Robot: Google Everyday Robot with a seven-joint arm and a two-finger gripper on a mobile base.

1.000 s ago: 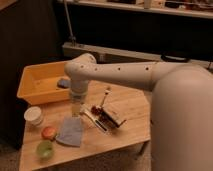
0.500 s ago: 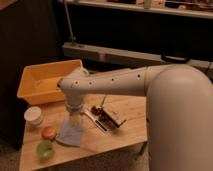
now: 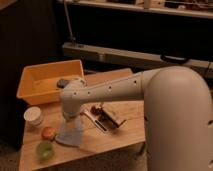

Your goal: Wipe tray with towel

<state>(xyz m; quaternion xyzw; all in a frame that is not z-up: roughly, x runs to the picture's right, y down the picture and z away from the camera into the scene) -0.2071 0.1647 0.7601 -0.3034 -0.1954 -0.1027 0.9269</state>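
The tray (image 3: 31, 79) is a large orange-yellow bin at the back left of the wooden table (image 3: 125, 135). A small dark blue lump (image 3: 62, 82) lies inside it. The towel (image 3: 71, 137) is a pale blue-grey cloth lying on the table in front of the tray. My white arm reaches in from the right and bends down. My gripper (image 3: 70, 124) points straight down above the towel, mostly hidden by the wrist above it.
A white cup (image 3: 34, 116) stands left of the towel. An orange ball (image 3: 48, 133) and a green round object (image 3: 45, 149) lie near the front left edge. Dark utensils (image 3: 106, 118) lie right of the towel. A shelf unit stands behind.
The arm has swung left and lowered, so the gripper has come from above the table's middle down to above the towel. The towel and tray have not visibly moved.
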